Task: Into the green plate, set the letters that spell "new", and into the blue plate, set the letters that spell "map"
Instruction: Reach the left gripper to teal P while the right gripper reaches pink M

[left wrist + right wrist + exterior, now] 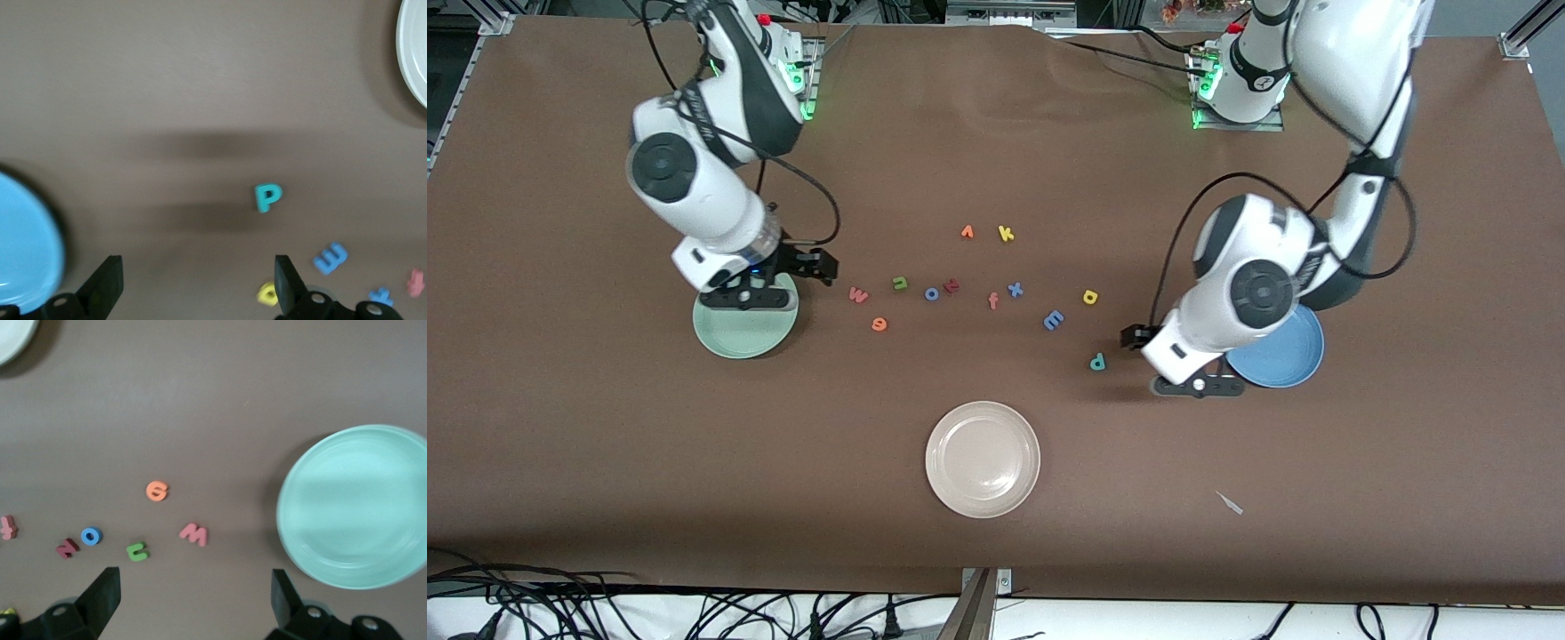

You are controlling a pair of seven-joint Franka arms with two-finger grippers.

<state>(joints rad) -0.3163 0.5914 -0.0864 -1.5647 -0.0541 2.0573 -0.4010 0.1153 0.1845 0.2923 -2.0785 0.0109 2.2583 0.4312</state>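
Three round plates sit on the brown table (pixel 996 551), and all three hold nothing. The cream-white plate (pixel 983 459), taken as the landmark, lies nearest the front camera. The green plate (pixel 744 331) is farther from the camera than it, toward the right arm's end. The blue plate (pixel 1279 351) is likewise farther, toward the left arm's end.

Twelve foam letters lie loose in a band farther from the camera than the cream-white plate, between the two coloured plates. Toward the green plate lie the salmon-red w (pixel 858 294), the orange e (pixel 879 324) and the green n (pixel 900 283). Toward the blue plate lie the blue m (pixel 1054 320), the yellow a (pixel 1090 297) and the teal p (pixel 1097 361). In the middle are the blue o (pixel 932 292), the dark-red letter (pixel 951 285), the orange f (pixel 992 301) and the blue x (pixel 1015 289). The yellow k (pixel 1006 234) and one more orange letter (pixel 967 232) lie farthest back.

The right gripper (pixel 748 296) hangs over the green plate's rim, jaws released and holding nothing. The left gripper (pixel 1198 385) is over bare table just beside the blue plate, close to the teal p, jaws also spread and holding nothing.

Bare table runs broadly around the cream-white plate to the table's edges, save a small pale scrap (pixel 1230 503).
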